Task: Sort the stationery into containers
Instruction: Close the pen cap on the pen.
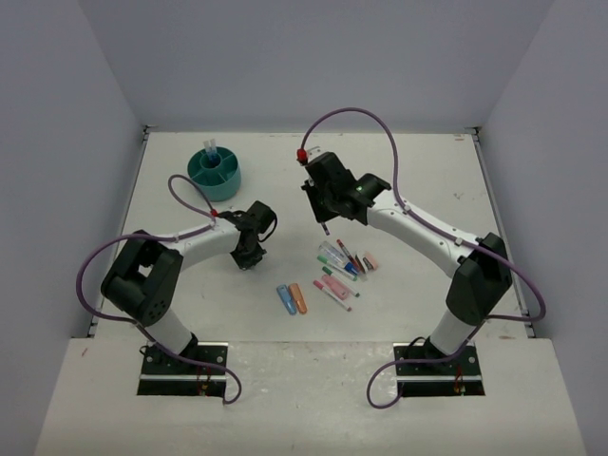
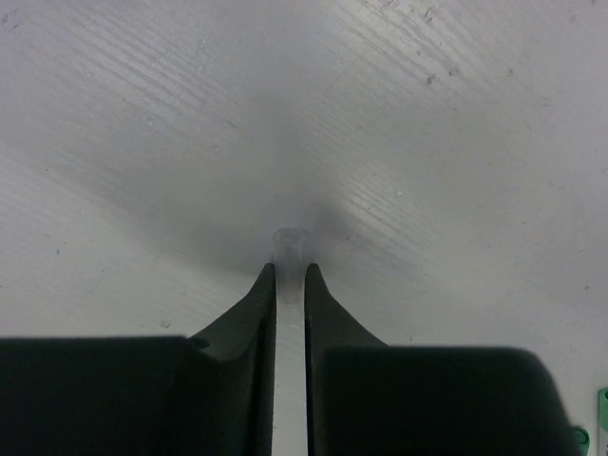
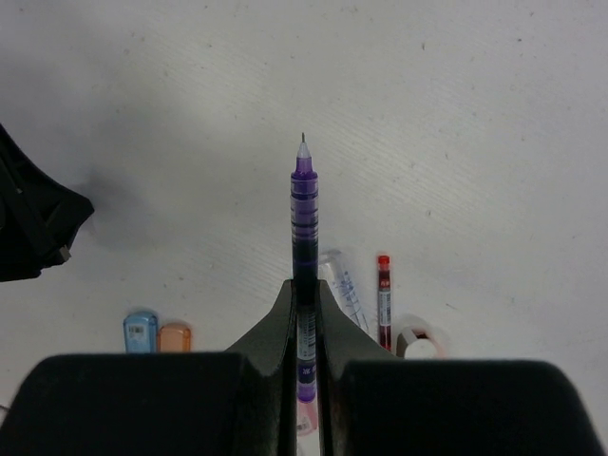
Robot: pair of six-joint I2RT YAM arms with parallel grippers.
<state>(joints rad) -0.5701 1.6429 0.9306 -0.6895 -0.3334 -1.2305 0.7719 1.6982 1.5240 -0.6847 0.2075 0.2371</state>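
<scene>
My right gripper [image 1: 324,224] is shut on a thin purple pen [image 3: 304,209] and holds it above the table, up and left of the stationery pile [image 1: 344,268]. In the right wrist view the pen points away between the fingers [image 3: 280,318]. My left gripper [image 1: 249,258] hangs low over bare table, and its jaws are closed on a small clear plastic piece [image 2: 288,247] that sticks out past the fingertips. The round teal tub [image 1: 214,171] stands at the back left with a few items in it. A blue piece [image 1: 286,299] and an orange piece [image 1: 299,298] lie side by side.
Under the right gripper lie a clear pen [image 3: 344,280], a red pen [image 3: 384,299], a pink and white eraser [image 3: 415,340], the blue piece [image 3: 140,332] and the orange piece [image 3: 175,336]. The left gripper's body [image 3: 33,223] shows at the left edge. Walls enclose the table.
</scene>
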